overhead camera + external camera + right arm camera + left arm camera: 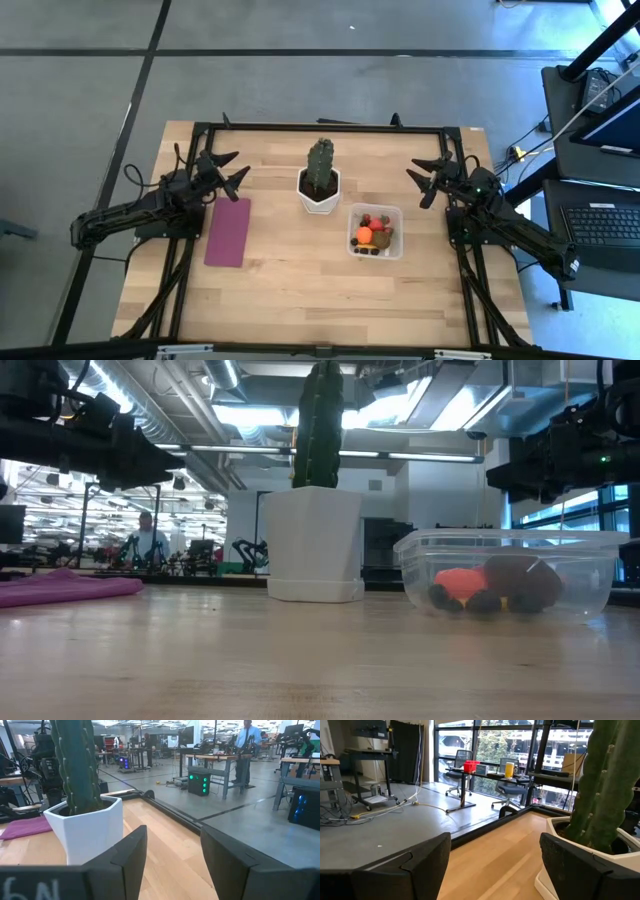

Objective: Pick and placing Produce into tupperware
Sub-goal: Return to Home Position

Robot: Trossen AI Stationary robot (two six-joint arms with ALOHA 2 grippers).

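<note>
Holds left gripper (236,168) and right gripper (417,171) raised, fingers apart on both; shows produce (371,236) inside tupperware (397,213), well apart, nearer the right.

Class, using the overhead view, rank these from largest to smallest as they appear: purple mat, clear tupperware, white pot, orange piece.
1. purple mat and tupperware: too alike in area to separate; the mat is longer, the tupperware wider.
2. white pot.
3. orange piece, lying inside the tupperware.
</note>
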